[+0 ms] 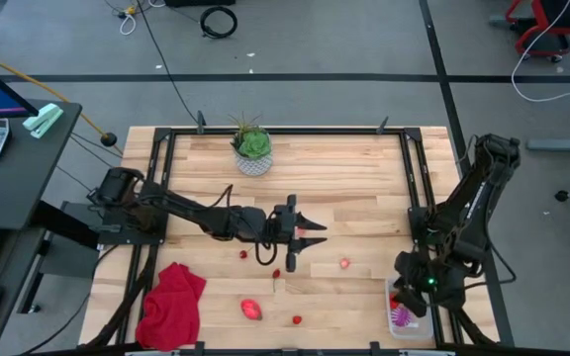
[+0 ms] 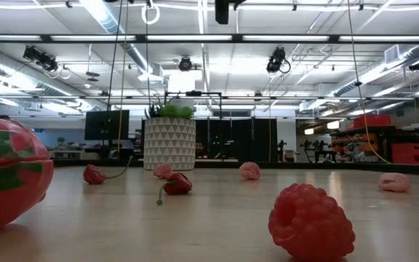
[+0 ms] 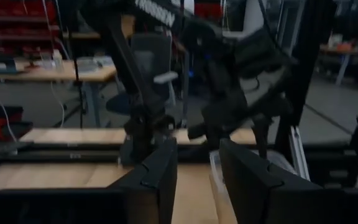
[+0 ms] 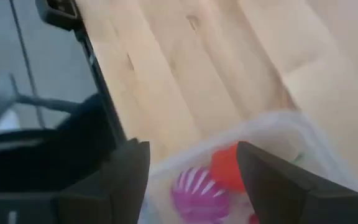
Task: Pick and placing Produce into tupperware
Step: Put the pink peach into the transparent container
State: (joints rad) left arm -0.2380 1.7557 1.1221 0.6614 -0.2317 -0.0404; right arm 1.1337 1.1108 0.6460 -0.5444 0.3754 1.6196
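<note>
Nearest the low camera: red-and-green oval piece (image 2: 6, 171) at 9 o'clock, bumpy red berry (image 2: 313, 220) at 5 o'clock, both on the wooden table (image 1: 364, 178). Farther back, 5 more small berries, 2 stemmed (image 2: 177, 183), before the white patterned plant pot (image 2: 169, 143).

From above: right gripper (image 1: 411, 294) over the clear tupperware (image 1: 411, 328) at the table's 5 o'clock corner, fingers spread, nothing pinched. Inside the tub: purple ribbed ball (image 4: 194, 190) and a red piece (image 4: 227, 167), seen between those fingers in the right wrist view.

Left gripper (image 1: 308, 238) near table centre, fingers apart, nothing between them. Loose berries at 5 to 7 o'clock of it; larger oval piece (image 1: 252, 310) at the front edge; red cloth (image 1: 173, 305) at the 7 o'clock corner; plant (image 1: 252, 144) at 12 o'clock.
</note>
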